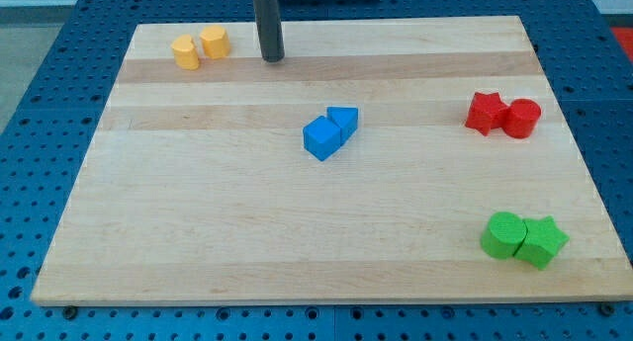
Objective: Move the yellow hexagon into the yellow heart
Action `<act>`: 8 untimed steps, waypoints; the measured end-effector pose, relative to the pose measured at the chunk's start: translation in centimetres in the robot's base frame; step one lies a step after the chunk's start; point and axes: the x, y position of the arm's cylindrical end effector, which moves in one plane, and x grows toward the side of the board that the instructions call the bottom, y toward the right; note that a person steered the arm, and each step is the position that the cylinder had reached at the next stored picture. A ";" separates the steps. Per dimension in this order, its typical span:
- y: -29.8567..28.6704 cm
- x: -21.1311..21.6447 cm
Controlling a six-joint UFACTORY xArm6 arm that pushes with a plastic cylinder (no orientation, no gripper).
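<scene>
The yellow hexagon (214, 42) sits near the view's top left of the wooden board, touching the yellow heart (185, 51) on the heart's right side. My tip (273, 58) rests on the board to the right of the hexagon, about a block's width or two away, touching neither yellow block. The rod rises straight up out of the view's top.
A blue cube (320, 138) and a blue triangular block (343, 119) touch near the board's middle. A red star (486, 113) and red cylinder (522, 118) sit at the right. A green cylinder (503, 234) and green star (542, 242) sit at the bottom right. The board (297, 242) lies on a blue pegboard.
</scene>
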 end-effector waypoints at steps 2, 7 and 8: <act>-4.6 -4.0; -5.3 4.3; -5.0 7.6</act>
